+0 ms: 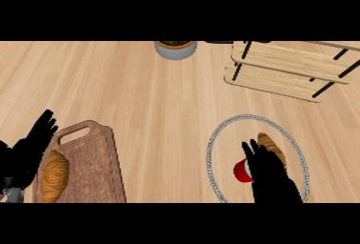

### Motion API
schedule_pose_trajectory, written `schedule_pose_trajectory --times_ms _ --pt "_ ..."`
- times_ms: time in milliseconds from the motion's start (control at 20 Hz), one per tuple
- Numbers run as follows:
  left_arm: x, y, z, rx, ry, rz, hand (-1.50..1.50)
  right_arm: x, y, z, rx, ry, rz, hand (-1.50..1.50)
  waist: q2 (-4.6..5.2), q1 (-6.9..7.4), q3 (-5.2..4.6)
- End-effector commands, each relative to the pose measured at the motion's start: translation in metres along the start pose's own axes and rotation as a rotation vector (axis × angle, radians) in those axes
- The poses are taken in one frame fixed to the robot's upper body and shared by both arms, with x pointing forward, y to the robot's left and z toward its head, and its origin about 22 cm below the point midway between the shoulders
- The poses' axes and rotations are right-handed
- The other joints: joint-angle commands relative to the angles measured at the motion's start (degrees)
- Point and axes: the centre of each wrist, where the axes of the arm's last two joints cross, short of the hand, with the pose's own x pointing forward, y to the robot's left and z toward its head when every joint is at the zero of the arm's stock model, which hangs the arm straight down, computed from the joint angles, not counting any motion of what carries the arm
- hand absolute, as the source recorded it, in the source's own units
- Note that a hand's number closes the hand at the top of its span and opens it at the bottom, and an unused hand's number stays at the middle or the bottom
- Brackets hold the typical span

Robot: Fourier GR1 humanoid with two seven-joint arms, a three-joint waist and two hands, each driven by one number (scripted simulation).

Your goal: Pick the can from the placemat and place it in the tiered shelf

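No writing reads on the red can (243,171), on the placemat (218,138) beside a croissant (271,147). The right robot hand (271,174) touches it, fingers straight. The left robot hand (32,143) rests open by the cutting board (91,162). The tiered shelf (288,69) stands at the counter's (141,90) far right corner.

Wooden counter top (141,95), pale, grain running front to back. Brown cutting board (91,167) with handle slot at lower left, lying flat. Golden-brown bread loaf (54,175) along board's left edge, partly overhanging it. Grey pot (175,49) with dark soil at top centre, cut by upper edge. Second brown, loaf-like item (271,147) at lower right, partly hidden.
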Motion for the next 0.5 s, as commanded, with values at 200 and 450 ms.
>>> schedule_pose_trajectory --times_ms 200,450 --pt "0.006 -0.004 0.001 -0.029 -0.009 0.009 0.0 0.04 -0.02 0.0 0.132 0.101 0.292 -1.5 0.17 0.94 0.28" --pt "-0.01 -0.016 -0.002 0.004 -0.001 -0.001 0.0 0.029 -0.04 -0.02 0.169 0.104 0.312 -1.5 0.3 0.47 0.32"
